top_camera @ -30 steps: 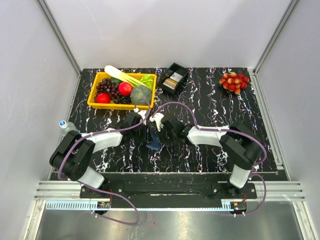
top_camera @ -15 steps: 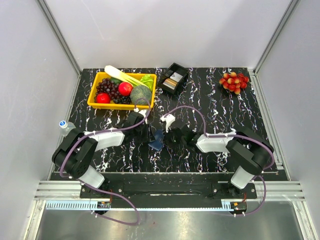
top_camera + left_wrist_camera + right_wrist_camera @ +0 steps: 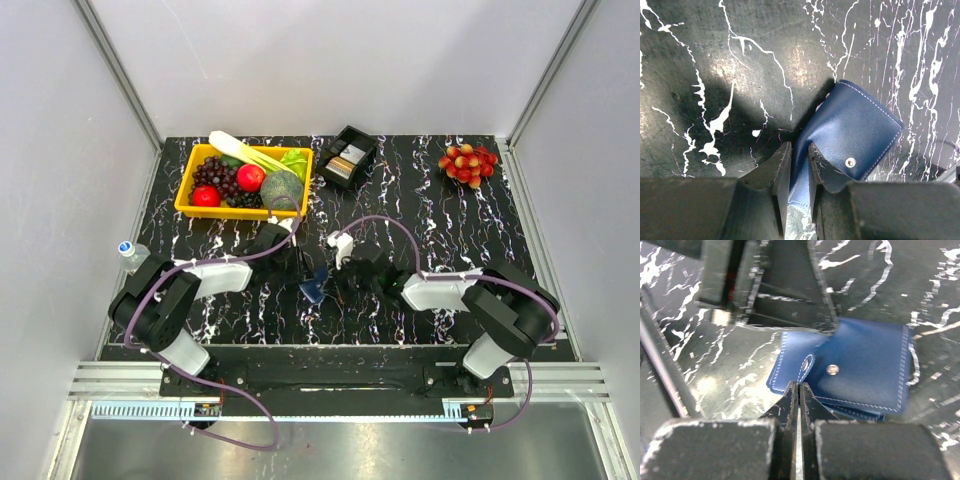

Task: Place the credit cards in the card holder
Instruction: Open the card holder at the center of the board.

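The dark-blue card holder (image 3: pixel 313 288) lies mid-table between my two arms, its snap tab undone. In the left wrist view one flap of the card holder (image 3: pixel 850 135) stands up between my left gripper's (image 3: pixel 796 150) jaws, which press on it from both sides. My right gripper (image 3: pixel 799 386) is shut, and its tips touch the lower edge of the snap tab on the card holder (image 3: pixel 865 360); nothing shows between them. The credit cards (image 3: pixel 341 167), tan and white, lie in the black tray (image 3: pixel 362 137) at the back.
A yellow basket (image 3: pixel 190 210) of fruit and vegetables stands at the back left. A bunch of red fruit (image 3: pixel 467 163) lies at the back right. A small bottle (image 3: pixel 128 250) sits at the mat's left edge. Purple cables loop over both arms.
My right arm has moved a little to the right, and its shut tips meet the card holder from the right. My left jaws have narrowed onto the flap.
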Tool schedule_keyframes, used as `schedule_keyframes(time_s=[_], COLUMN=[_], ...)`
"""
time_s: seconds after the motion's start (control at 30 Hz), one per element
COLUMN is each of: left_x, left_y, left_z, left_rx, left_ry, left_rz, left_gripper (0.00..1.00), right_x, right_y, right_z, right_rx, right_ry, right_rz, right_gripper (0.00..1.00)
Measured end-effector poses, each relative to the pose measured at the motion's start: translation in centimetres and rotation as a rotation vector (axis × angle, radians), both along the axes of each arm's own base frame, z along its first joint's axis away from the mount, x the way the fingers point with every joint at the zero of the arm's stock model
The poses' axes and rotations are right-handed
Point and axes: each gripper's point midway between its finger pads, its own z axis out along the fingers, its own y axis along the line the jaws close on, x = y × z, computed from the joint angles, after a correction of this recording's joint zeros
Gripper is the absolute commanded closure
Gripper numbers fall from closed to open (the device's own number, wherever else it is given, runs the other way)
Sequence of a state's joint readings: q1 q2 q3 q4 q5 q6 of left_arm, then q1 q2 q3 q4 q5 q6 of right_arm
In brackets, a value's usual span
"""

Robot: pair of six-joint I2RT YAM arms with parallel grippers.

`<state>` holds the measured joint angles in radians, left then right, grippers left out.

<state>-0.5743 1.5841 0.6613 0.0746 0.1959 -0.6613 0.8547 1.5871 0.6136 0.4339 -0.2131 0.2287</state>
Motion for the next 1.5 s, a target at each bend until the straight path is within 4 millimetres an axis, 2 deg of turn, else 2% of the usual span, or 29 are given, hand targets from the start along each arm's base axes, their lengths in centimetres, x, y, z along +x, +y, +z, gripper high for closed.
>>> schedule_keyframes(time_s=[0.13,0.23,0.33,0.4,0.43,0.47,0.5,0.53,0.57,0.6,0.63,0.67,0.7,0.73,0.77,0.8,0.83,0.9,0.97,1.03,1.17,1.27,1.37,1.5], left_x=[0.4,0.7,0.7,0.7,0.7,0.7,0.8,0.7,0.8,0.8,0.7,0.7,0.6,0.4,0.2,-0.1,-0.3,-0.8,-1.4,-1.6,-0.5,1.3,2.8,3.4], left_y=[0.1,0.2,0.2,0.2,0.2,0.3,0.3,0.3,0.3,0.4,0.5,0.7,1.0,1.4,1.8,2.2,2.5,3.2,4.0,4.6,4.9,4.9,5.2,6.0], left_z=[0.0,0.0,0.0,0.0,0.0,0.0,0.0,0.0,0.0,0.1,0.1,0.2,0.3,0.4,0.4,0.5,0.6,1.0,1.5,2.4,6.1,9.6,12.0,12.8], left_rx=[0.005,0.01,0.014,0.015,0.016,0.016,0.017,0.017,0.018,0.018,0.022,0.028,0.042,0.057,0.073,0.089,0.107,0.141,0.175,0.197,0.187,0.161,0.153,0.168], left_ry=[-0.007,-0.009,-0.012,-0.013,-0.014,-0.014,-0.015,-0.015,-0.017,-0.019,-0.021,-0.024,-0.025,-0.024,-0.017,-0.011,-0.01,0.003,0.019,0.021,-0.04,-0.113,-0.16,-0.171], left_rz=[0.01,0.017,0.018,0.019,0.02,0.021,0.022,0.022,0.023,0.025,0.029,0.033,0.039,0.042,0.044,0.044,0.04,0.036,0.032,0.034,0.041,0.056,0.066,0.072], left_gripper=[1.0,1.0,1.0,1.0,0.97,0.91,0.85,0.82,0.78,0.72,0.69,0.68,0.67,0.61,0.52,0.47,0.43,0.3,0.24,0.17,0.07,0.05,0.04,0.04], right_x=[-1.0,-1.3,-1.3,-1.2,-1.3,-1.5,-1.7,-2.0,-2.2,-2.4,-2.4,-2.4,-2.4,-2.4,-2.3,-2.2,-1.9,-0.7,1.6,5.1,14.5,21.1,26.5,33.1], right_y=[1.6,1.7,1.7,1.6,1.4,1.2,0.7,0.0,-0.6,-1.3,-1.9,-2.5,-3.2,-3.7,-4.2,-4.7,-5.2,-6.4,-8.2,-9.8,-11.7,-12.2,-12.1,-11.6], right_z=[0.2,-0.1,-0.1,-0.1,0.1,0.3,0.7,1.3,1.8,2.4,3.0,3.5,3.8,4.1,4.3,4.5,4.8,5.3,6.0,7.7,12.7,14.4,13.7,10.8], right_rx=[0.006,0.002,0.002,0.0,0.002,0.005,0.009,0.017,0.026,0.035,0.043,0.048,0.05,0.049,0.044,0.041,0.037,0.022,-0.024,-0.037,0.023,0.058,0.06,0.043], right_ry=[0.055,0.076,0.077,0.077,0.075,0.069,0.058,0.042,0.03,0.011,-0.006,-0.019,-0.029,-0.038,-0.042,-0.044,-0.049,-0.05,-0.022,0.019,0.071,0.1,0.141,0.188], right_rz=[0.1,0.116,0.119,0.108,0.101,0.096,0.082,0.063,0.045,0.024,0.004,-0.02,-0.046,-0.063,-0.089,-0.113,-0.15,-0.249,-0.388,-0.537,-0.768,-0.858,-0.914,-0.965], right_gripper=[1.0,1.0,0.85,0.82,0.76,0.6,0.61,0.82,0.85,0.7,0.67,0.74,0.73,0.68,0.57,0.37,0.33,0.33,0.28,0.26,0.27,0.22,0.22,0.22])
